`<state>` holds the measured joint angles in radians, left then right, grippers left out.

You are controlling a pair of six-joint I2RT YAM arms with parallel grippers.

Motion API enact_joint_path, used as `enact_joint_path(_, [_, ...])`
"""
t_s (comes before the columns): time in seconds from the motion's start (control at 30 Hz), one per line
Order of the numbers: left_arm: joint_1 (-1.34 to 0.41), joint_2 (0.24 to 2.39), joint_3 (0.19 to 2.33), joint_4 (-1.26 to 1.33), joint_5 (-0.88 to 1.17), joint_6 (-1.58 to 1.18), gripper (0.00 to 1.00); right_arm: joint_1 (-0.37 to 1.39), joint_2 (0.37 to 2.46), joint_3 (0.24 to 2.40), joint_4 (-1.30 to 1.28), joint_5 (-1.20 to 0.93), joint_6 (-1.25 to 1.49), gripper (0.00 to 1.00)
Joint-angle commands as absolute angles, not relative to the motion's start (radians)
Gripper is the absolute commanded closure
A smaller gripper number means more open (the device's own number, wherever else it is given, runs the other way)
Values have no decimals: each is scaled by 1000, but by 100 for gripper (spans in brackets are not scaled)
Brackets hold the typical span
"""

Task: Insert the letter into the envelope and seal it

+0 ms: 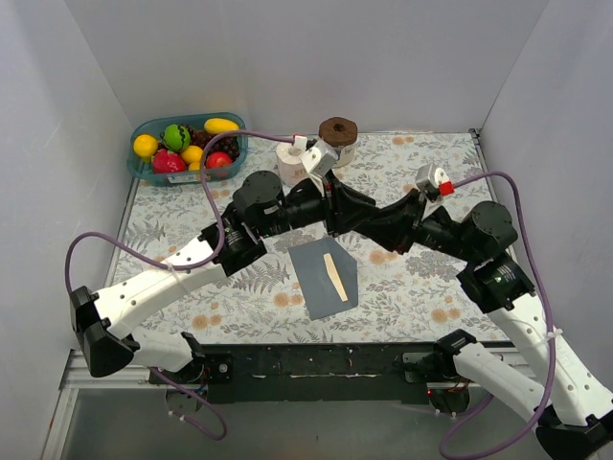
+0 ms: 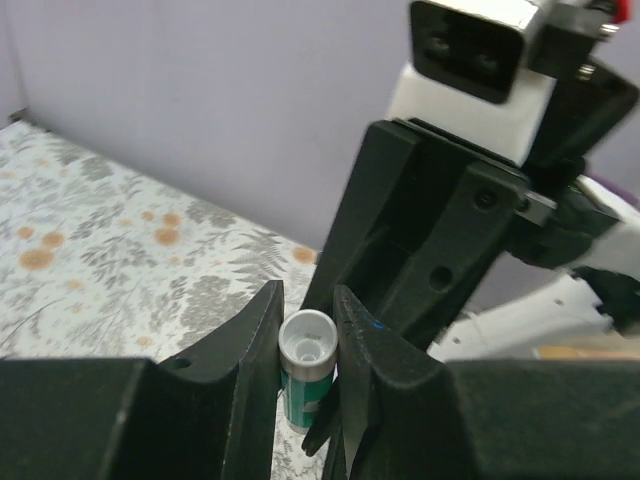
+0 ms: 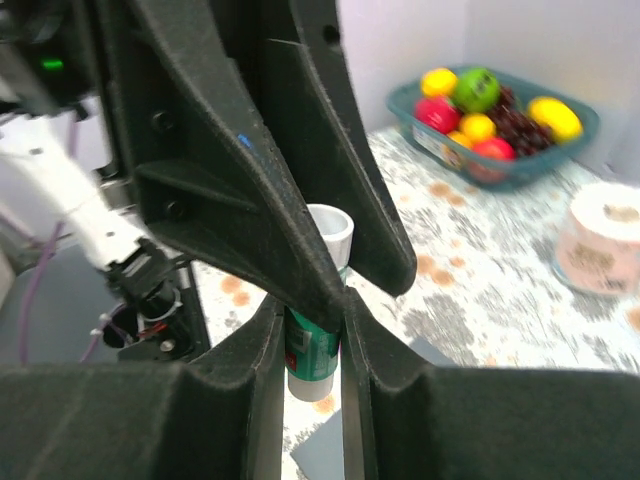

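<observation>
Table: a floral tablecloth (image 1: 431,287) covered the table, arm bases at 6 o'clock in the top view.

Envelope: the dark grey envelope (image 1: 316,283) lay flat on the cloth just toward 6 o'clock of the table's centre, its pointed side facing 3 o'clock. Neither gripper touched it.

Letter: only a narrow cream-tan sliver of the letter (image 1: 332,275) showed against the grey, running near to far across the envelope's middle. Whether the rest sat inside could not be told.

Arms: the left arm reached in from 8 o'clock and the right arm from 4 o'clock. They met above the cloth just past the envelope's far edge, toward 12 o'clock.

Right gripper: the right gripper (image 3: 312,325) had its fingers pressed against both sides of a green-and-white tube (image 3: 312,352), clamping the green body with the tube upright.

Left gripper: the left gripper (image 2: 305,305) came at the same tube from the opposite side, fingers drawn in against its white upper end. The hollow white top showed between them in the left wrist view.

Paper rolls: two paper rolls (image 1: 290,165) stood near 12 o'clock, beyond the grippers, one pale and one with a brown top.

Basket: a teal basket (image 3: 545,165) of fruit (image 1: 170,161) sat in the far corner at 10 to 11 o'clock, well apart from the envelope.
</observation>
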<state>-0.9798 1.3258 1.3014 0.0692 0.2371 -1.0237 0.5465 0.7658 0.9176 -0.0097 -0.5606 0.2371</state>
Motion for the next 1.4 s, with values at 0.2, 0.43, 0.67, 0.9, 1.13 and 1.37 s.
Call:
enact_joint_path(0.2, [-994,1282,1290,149,497,-991,58,565,710,942,138,-826,206,99])
enact_joint_path(0.43, [-989,1267,1289,98,148,-1017,10,565,722,951,68,-628,187,99])
enact_joint_path(0.67, [-989,1235,1275,80,-109,-1042,9,566,729,940,43,-511,198,99])
enact_joint_path(0.9, [-989,1296,1342,15,-78,-1039,9,566,755,948,19,-483,213,99])
enact_joint_path(1.13, [-989,1354,1387,-32,-25,-1029,14,565,772,946,11,-506,213,99])
enact_joint_path(1.37, [-989,1353,1382,-35,-17,-1014,28,565,767,939,11,-500,215,99])
